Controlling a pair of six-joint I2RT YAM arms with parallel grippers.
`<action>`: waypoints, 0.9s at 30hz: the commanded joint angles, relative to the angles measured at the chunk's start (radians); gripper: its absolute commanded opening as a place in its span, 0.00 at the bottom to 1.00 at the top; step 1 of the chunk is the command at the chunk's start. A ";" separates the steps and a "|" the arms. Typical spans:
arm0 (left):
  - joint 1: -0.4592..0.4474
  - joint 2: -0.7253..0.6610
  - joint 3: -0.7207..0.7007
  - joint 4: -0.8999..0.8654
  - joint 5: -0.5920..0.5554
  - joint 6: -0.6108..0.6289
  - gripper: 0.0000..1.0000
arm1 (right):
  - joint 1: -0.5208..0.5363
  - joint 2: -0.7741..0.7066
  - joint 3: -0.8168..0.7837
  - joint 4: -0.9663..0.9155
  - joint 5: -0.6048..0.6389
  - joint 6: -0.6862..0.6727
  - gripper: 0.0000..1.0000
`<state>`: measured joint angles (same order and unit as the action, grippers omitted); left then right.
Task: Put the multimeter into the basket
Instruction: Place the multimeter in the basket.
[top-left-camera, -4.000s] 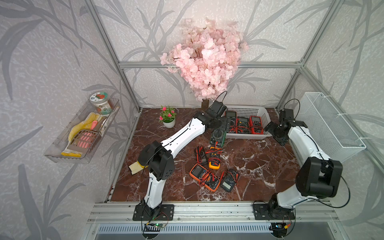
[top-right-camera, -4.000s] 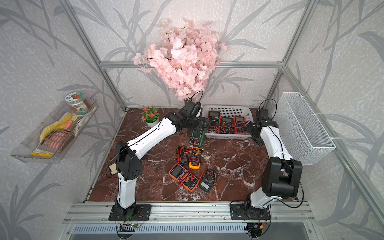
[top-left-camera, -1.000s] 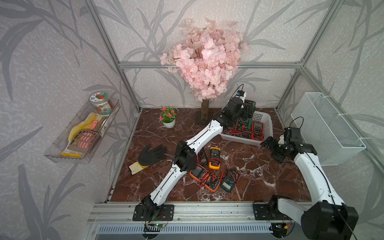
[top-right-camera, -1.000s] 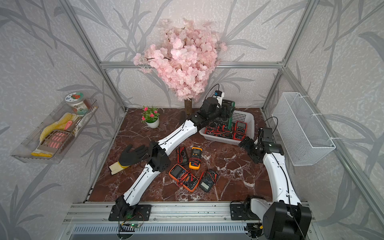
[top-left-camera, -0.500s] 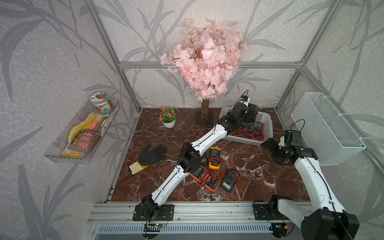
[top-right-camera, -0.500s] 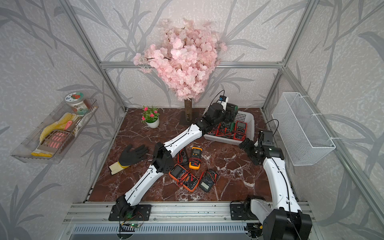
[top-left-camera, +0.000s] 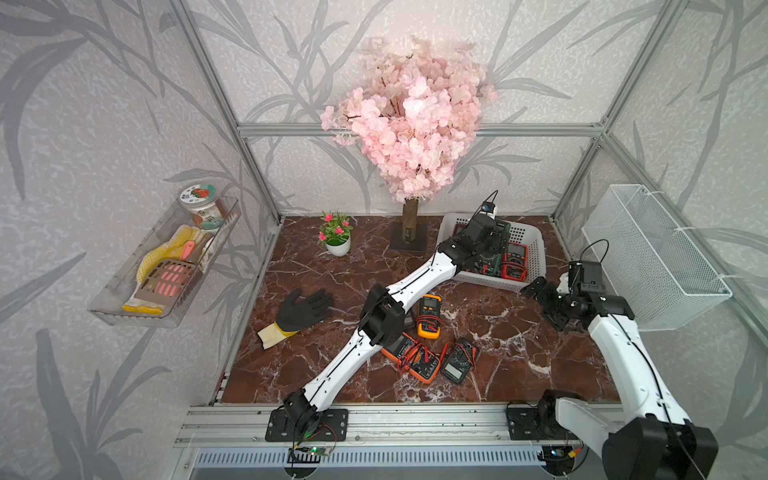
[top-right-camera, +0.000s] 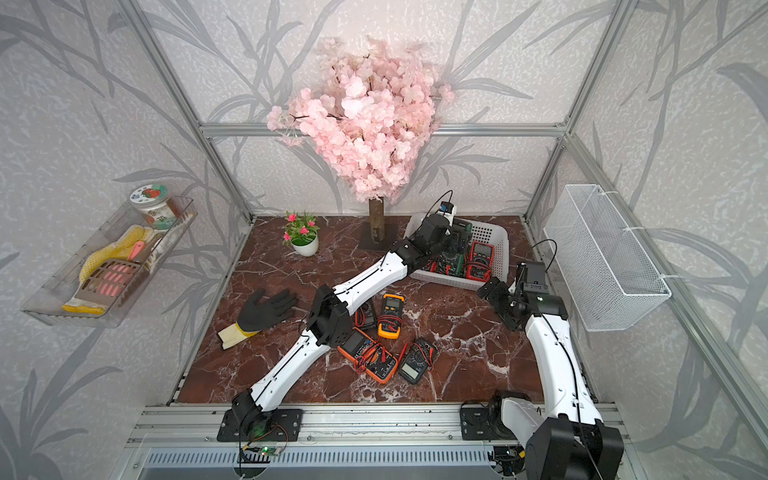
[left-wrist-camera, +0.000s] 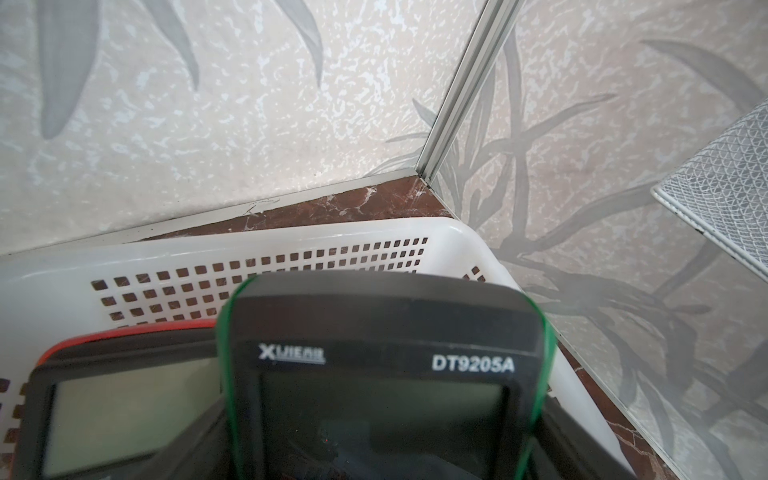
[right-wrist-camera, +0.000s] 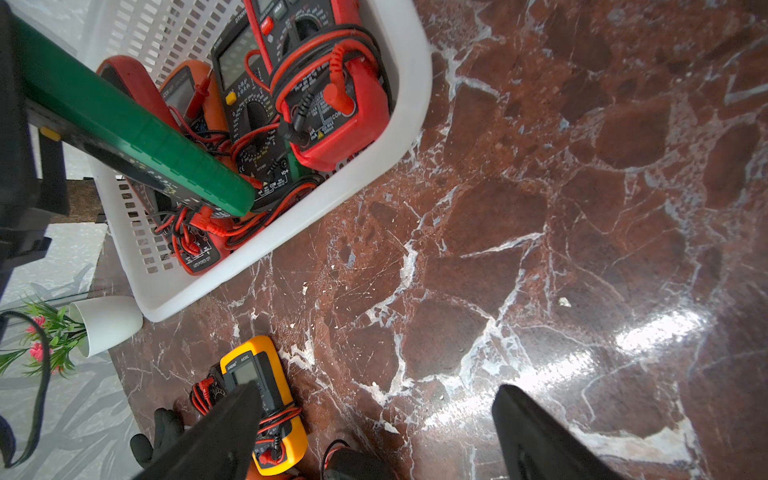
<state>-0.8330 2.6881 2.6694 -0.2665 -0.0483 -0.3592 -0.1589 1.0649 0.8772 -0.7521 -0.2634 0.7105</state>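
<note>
Since four seconds ago the left arm has carried the green multimeter from the tabletop in front of the basket to above it. The basket has turned askew, and the right arm has drawn back. Now the left gripper sits over the basket with the green multimeter slanting down toward those already inside. The jaws still clamp it. Over bare tabletop the right gripper hangs apart and empty. This delivery looks nearly done, but at least three more, the yellow multimeter among them, wait on the tabletop.
</note>
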 joint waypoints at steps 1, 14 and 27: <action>0.000 0.022 0.019 -0.019 -0.025 -0.016 0.99 | 0.004 -0.010 0.021 0.002 0.004 0.003 0.92; 0.000 -0.021 0.018 -0.011 -0.042 -0.037 1.00 | 0.004 0.018 0.070 -0.005 0.013 0.000 0.93; 0.000 -0.210 -0.131 -0.080 -0.067 -0.061 1.00 | 0.004 0.064 0.133 0.005 -0.013 0.000 0.93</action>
<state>-0.8322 2.5752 2.5706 -0.3222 -0.0875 -0.4049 -0.1589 1.1137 0.9794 -0.7517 -0.2646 0.7101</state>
